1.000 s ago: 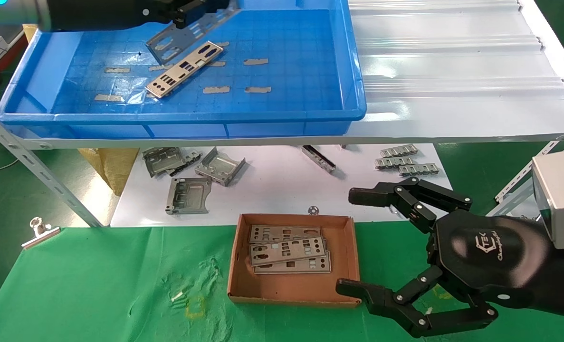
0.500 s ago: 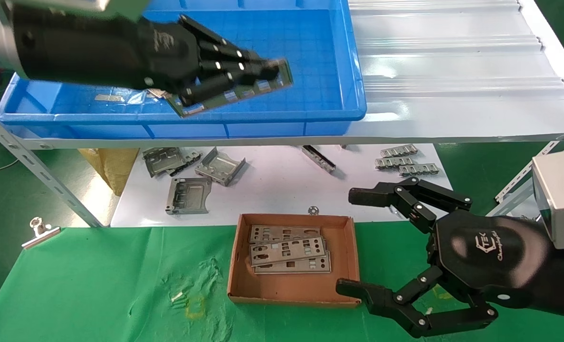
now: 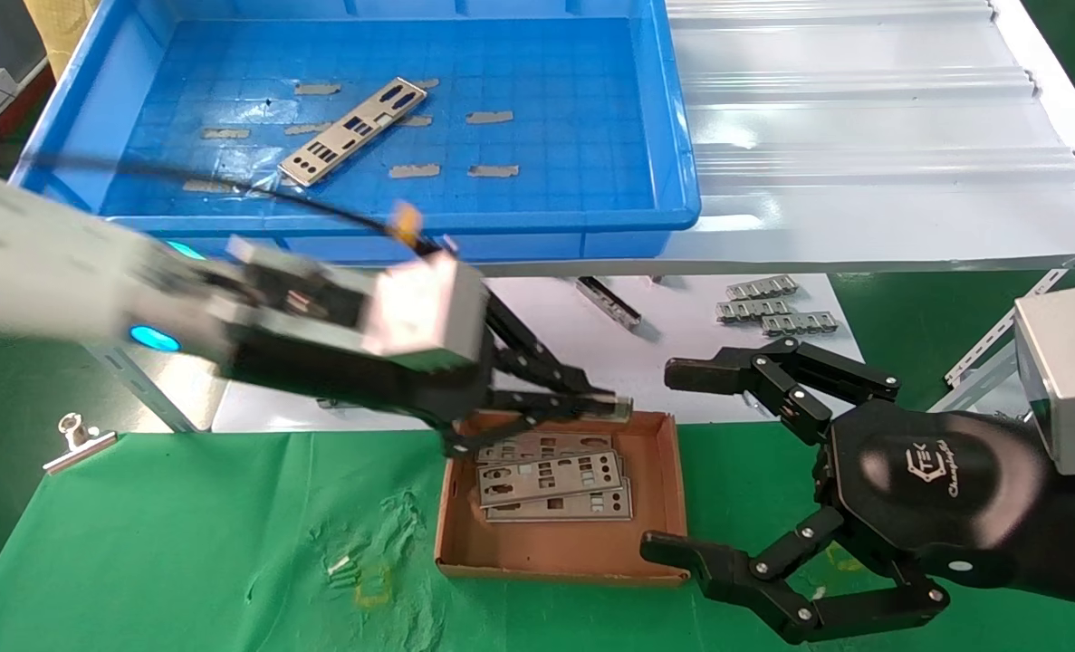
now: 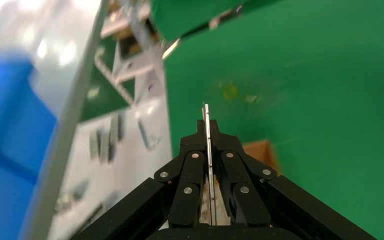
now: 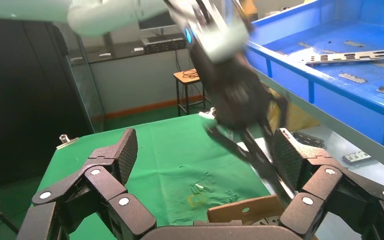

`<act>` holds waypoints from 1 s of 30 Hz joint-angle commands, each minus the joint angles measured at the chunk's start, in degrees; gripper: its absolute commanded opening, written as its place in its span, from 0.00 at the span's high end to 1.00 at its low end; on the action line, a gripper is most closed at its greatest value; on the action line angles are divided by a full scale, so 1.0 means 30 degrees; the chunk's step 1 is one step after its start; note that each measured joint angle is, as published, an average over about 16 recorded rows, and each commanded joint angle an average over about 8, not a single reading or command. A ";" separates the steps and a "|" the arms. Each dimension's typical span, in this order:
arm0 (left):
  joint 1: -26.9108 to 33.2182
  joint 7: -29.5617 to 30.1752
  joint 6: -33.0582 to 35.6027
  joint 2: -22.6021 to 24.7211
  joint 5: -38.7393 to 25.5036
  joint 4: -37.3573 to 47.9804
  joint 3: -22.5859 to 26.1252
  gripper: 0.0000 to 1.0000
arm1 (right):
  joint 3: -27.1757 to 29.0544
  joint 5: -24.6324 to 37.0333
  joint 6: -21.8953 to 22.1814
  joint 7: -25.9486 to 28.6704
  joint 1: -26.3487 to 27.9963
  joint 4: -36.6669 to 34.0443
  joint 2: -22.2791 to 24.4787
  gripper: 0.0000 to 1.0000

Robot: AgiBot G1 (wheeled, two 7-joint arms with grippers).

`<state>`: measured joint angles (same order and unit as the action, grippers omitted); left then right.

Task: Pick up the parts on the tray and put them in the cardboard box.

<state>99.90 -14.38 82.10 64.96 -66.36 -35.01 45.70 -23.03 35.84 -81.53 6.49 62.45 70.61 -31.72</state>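
Item: flat silvery punched metal plate (image 3: 602,407), pinched edge-on in the clenched fingers of the left gripper (image 3: 591,405), long axis along the small brown cardboard box (image 3: 673,489), high above it; right gripper (image 3: 682,457) splayed, idle beside it.

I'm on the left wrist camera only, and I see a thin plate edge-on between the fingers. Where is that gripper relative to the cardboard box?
Observer: The left gripper holds the held plate high above the cardboard box.
Operator: Is anything in the box?
Observer: Yes, stacked plates lie flat inside, about three.
Operator: Any on the tray?
Observer: One last plate lies on the blue tray.
Operator: And the right arm?
Observer: The right gripper sits beside the box's right wall, fingers open and holding nothing.
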 commanded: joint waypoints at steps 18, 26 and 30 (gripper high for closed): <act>-0.4151 -0.6009 -0.5601 0.3366 -0.0868 0.3502 0.0136 1.00 | 0.0000 0.0000 0.0000 0.0000 0.0000 0.0000 0.0000 0.00; -0.4592 -0.6869 -0.6088 0.3835 -0.0606 0.4583 0.0066 0.46 | 0.0000 0.0000 0.0000 0.0000 0.0000 0.0000 0.0000 0.00; -0.4640 -0.7171 -0.6032 0.3887 -0.0432 0.4928 0.0072 0.03 | 0.0000 0.0000 0.0000 0.0000 0.0000 0.0000 0.0000 0.00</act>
<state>85.97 -35.93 63.95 76.61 -67.60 -20.30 45.89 -23.03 35.84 -81.53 6.49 62.45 70.61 -31.72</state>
